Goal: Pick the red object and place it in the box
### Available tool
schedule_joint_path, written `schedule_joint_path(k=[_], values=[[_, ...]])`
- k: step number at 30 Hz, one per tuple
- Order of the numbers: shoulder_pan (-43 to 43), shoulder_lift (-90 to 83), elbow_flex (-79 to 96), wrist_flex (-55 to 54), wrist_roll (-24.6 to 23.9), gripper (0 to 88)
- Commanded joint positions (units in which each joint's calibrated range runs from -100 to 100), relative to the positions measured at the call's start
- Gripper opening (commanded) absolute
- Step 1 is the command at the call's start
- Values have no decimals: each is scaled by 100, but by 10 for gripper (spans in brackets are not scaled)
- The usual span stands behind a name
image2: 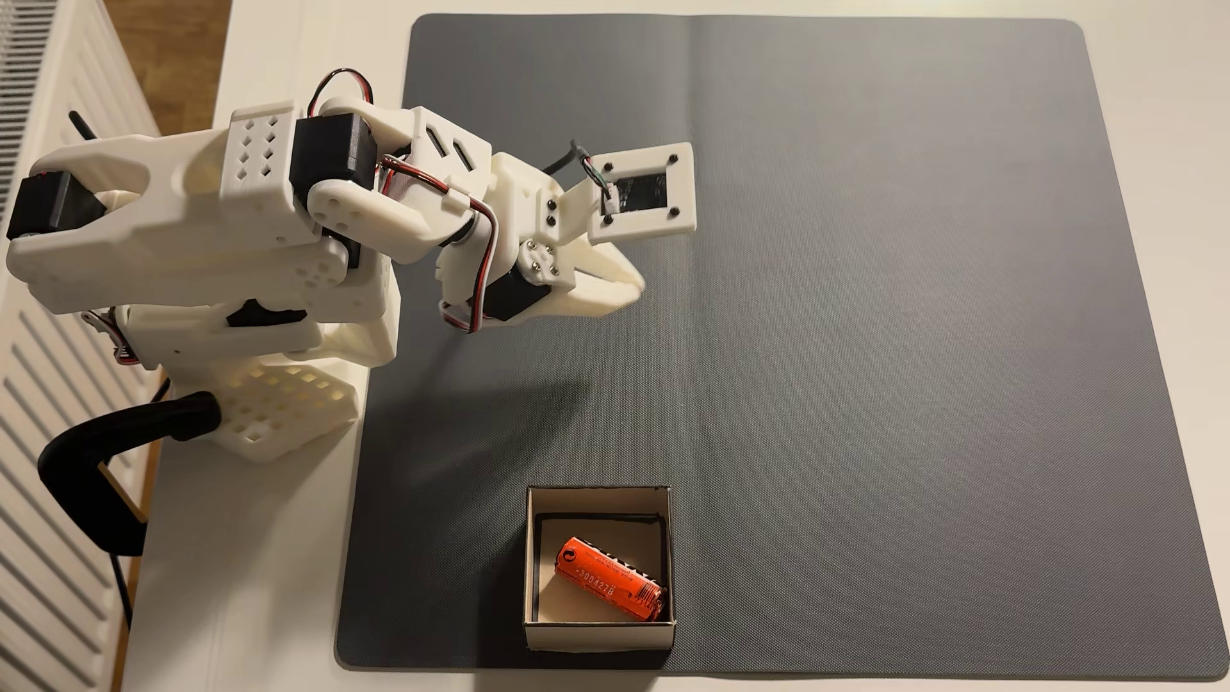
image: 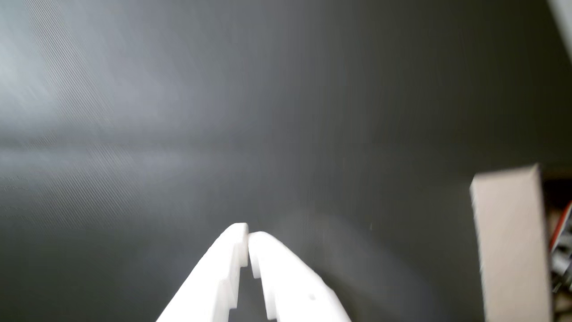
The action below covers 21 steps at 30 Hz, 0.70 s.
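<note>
The red object [image2: 610, 579], an orange-red cylinder with printed text, lies slanted on the floor of the box [image2: 597, 633], a small open cardboard box at the mat's near edge in the fixed view. My white gripper [image2: 637, 283] hangs over the mat well above the box in that view, its fingers together and empty. In the wrist view the gripper [image: 248, 235] is shut, fingertips touching over bare mat, and a pale wall of the box [image: 509, 241] shows at the right edge with a sliver of the red object [image: 564, 221] behind it.
A dark grey mat [image2: 865, 333] covers most of the white table. The arm's base [image2: 266, 386] and a black clamp [image2: 100, 466] sit at the left, beside a white radiator [image2: 40, 499].
</note>
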Motion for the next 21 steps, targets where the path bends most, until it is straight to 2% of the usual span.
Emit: schedule_joint_path(k=[1,9,21], values=[[0,-27,82,608,32,8],[304,-27,82,1622,32,8],[520,-10,82,1692,27,7]])
